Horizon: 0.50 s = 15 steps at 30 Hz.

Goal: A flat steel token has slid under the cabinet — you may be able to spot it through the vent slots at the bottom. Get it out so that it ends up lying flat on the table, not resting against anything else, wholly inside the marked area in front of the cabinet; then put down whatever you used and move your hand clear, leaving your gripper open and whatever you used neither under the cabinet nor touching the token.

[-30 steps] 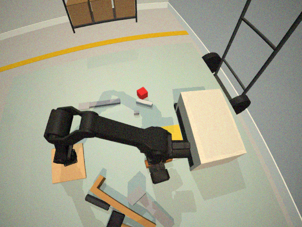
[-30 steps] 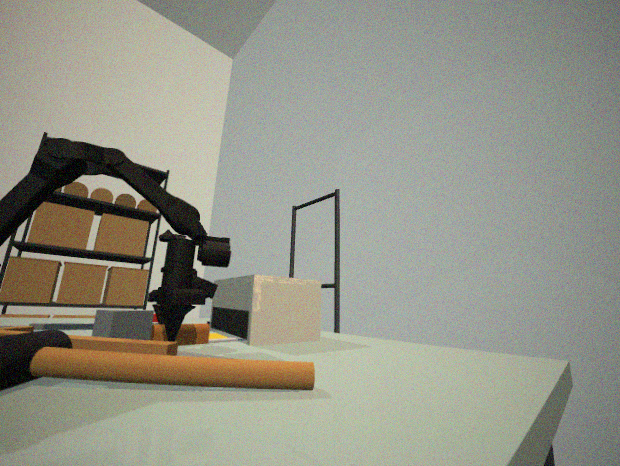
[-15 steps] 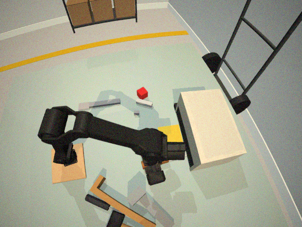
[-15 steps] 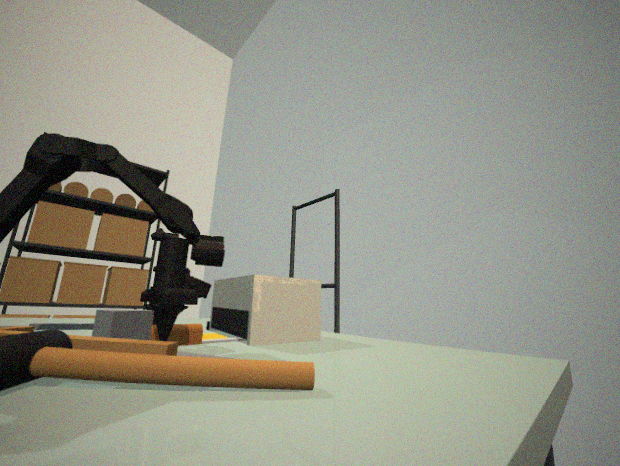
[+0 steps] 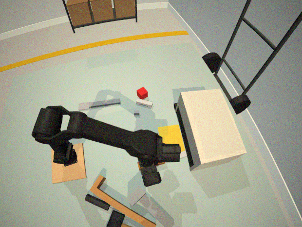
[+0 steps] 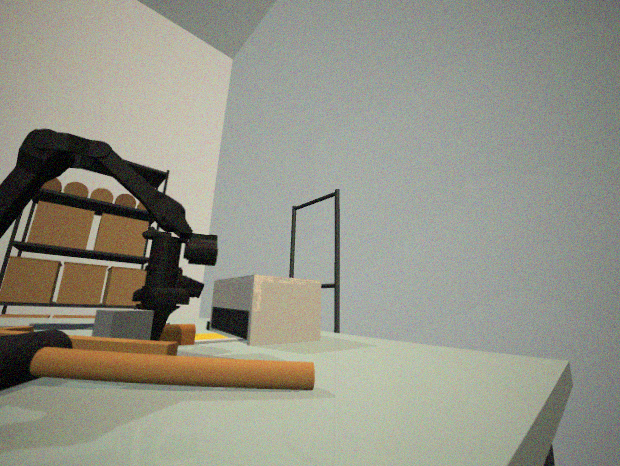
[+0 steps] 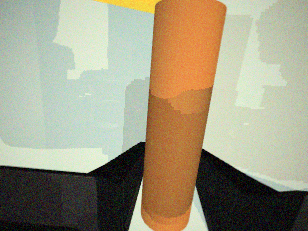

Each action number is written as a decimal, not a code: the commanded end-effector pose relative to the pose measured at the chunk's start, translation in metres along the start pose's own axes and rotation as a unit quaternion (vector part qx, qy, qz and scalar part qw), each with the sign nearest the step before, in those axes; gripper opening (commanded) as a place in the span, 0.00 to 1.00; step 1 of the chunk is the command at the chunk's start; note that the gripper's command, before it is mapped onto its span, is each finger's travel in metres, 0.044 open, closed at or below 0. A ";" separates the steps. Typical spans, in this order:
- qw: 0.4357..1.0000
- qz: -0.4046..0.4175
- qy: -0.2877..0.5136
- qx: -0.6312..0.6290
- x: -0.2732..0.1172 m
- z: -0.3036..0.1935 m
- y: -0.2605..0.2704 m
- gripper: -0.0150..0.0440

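Observation:
My gripper (image 6: pixel 158 334) (image 7: pixel 168 150) is shut on an orange cylinder (image 5: pixel 160 163) (image 6: pixel 186 334) (image 7: pixel 185 59), which lies across between the fingers low over the table. The arm hides most of it in the top view. The cream cabinet (image 5: pixel 212 122) (image 6: pixel 285 313) stands to the right, its dark slot facing the gripper. The yellow marked area (image 5: pixel 170 134) (image 6: pixel 209 336) (image 7: pixel 125 4) lies in front of it, partly behind the arm. A thin pale piece (image 5: pixel 182 154) shows at that area's near edge, by the cabinet; I cannot tell what it is. I cannot make out the steel token.
A red cube (image 5: pixel 142 93), a white block (image 5: pixel 144 103), a small grey cube (image 5: pixel 136 113) and a long grey bar (image 5: pixel 105 103) lie beyond the arm. An orange angled piece (image 5: pixel 116 200) lies nearer. A grey block (image 6: pixel 120 324) and an orange rod (image 6: pixel 175 369) show in the exterior view.

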<state>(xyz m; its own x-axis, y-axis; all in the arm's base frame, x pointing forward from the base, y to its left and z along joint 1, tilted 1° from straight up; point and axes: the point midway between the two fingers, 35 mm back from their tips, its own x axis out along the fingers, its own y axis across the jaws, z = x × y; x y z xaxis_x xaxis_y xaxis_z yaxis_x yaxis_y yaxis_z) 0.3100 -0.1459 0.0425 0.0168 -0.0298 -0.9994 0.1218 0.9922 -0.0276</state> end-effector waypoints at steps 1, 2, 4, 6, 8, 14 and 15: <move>1.000 0.001 0.000 -0.003 0.001 -0.005 0.000 0.25; 1.000 0.001 0.000 -0.003 0.001 -0.006 0.000 0.25; 1.000 0.001 0.000 -0.003 0.001 -0.008 0.000 0.25; 1.000 0.001 0.000 -0.003 0.001 -0.011 0.000 0.25; 1.000 0.001 0.000 -0.003 0.001 -0.013 0.000 0.25; 1.000 0.001 0.001 -0.003 0.001 -0.020 -0.001 0.25; 1.000 0.001 0.001 -0.003 0.001 -0.021 -0.001 0.25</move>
<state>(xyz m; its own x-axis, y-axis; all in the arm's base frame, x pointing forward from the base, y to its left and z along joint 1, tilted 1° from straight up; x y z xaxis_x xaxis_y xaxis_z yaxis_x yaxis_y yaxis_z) 0.2935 -0.1444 0.0420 0.0160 -0.0296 -0.9994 0.1211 0.9923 -0.0274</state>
